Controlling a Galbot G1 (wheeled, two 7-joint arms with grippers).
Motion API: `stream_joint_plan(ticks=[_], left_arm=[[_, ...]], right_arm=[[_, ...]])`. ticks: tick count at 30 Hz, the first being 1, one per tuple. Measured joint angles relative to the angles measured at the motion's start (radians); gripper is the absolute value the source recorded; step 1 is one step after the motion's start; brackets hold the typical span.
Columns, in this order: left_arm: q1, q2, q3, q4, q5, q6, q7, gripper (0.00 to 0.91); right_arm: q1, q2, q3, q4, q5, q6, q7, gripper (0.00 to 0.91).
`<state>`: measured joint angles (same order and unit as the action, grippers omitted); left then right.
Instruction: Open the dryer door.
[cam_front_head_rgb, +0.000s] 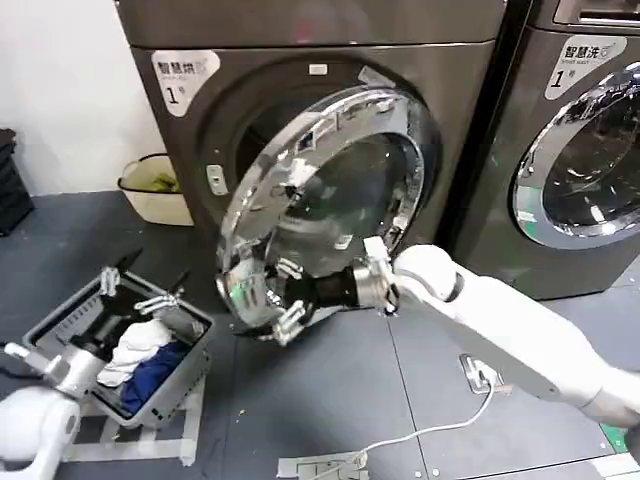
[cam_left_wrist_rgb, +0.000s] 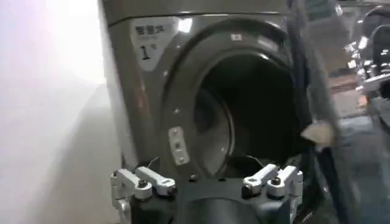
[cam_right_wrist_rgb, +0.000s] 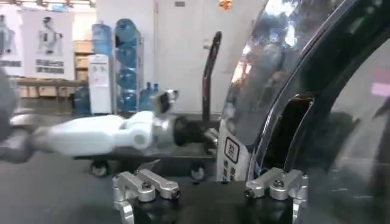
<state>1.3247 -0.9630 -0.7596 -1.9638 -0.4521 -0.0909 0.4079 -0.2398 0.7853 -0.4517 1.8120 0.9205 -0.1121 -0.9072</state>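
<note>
Right gripper (cam_front_head_rgb: 285, 300) sits at the lower left rim of the dryer door (cam_front_head_rgb: 330, 200), fingers spread; whether they touch the chrome ring I cannot tell. In the right wrist view the same gripper (cam_right_wrist_rgb: 210, 185) shows its two fingers well apart, with the door's chrome edge (cam_right_wrist_rgb: 256, 91) curving just beyond them.

Largest first. The dryer (cam_front_head_rgb: 300, 90), a dark grey machine with a label marked 1, stands against the wall. A second dark machine (cam_front_head_rgb: 580, 130) stands beside it on the robot's right, its own chrome-ringed door flat against its front. The dryer door is swung partway out from the opening, hinged on its right side, glass centre facing forward and down toward the robot (the drum opening shows dark behind its upper left edge). In the left wrist view the open drum mouth (cam_left_wrist_rgb: 256, 115) is plain, with the door's edge (cam_left_wrist_rgb: 317, 109) seen side-on next to it.

Left gripper (cam_front_head_rgb: 140, 295) hangs low on the robot's left, fingers spread, above a grey basket (cam_front_head_rgb: 60, 330) holding white and blue laundry (cam_front_head_rgb: 150, 355). It touches none of it as far as I can see. A cream bin (cam_front_head_rgb: 155, 195) sits by the wall, left of the dryer. A white cable (cam_front_head_rgb: 420, 435) trails over the dark floor.
</note>
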Motion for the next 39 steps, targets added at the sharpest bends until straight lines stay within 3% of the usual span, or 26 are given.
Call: stream_joint_plan(ticks=[6, 15, 25, 32, 39], left_arm=[[-0.059, 0.042, 0.083, -0.004, 0.004, -0.006, 0.035, 0.907], [-0.121, 0.108, 0.216, -0.014, 0.018, -0.037, 0.108, 0.907], [-0.217, 0.146, 0.388, -0.008, 0.022, -0.047, 0.141, 0.907], [-0.311, 0.144, 0.506, 0.029, 0.019, -0.054, 0.14, 0.907], [-0.391, 0.138, 0.598, 0.049, 0.015, -0.062, 0.14, 0.907]], right_arm=[[-0.074, -0.082, 0.076, 0.057, 0.005, 0.03, -0.05, 0.907], [-0.248, -0.191, 0.298, 0.102, 0.028, 0.054, 0.026, 0.907], [-0.627, -0.304, 0.713, 0.173, 0.043, 0.064, 0.036, 0.907], [-0.964, -0.288, 1.076, 0.222, 0.036, 0.078, 0.038, 0.907], [-1.312, -0.167, 1.429, 0.259, -0.031, 0.143, 0.101, 0.907]])
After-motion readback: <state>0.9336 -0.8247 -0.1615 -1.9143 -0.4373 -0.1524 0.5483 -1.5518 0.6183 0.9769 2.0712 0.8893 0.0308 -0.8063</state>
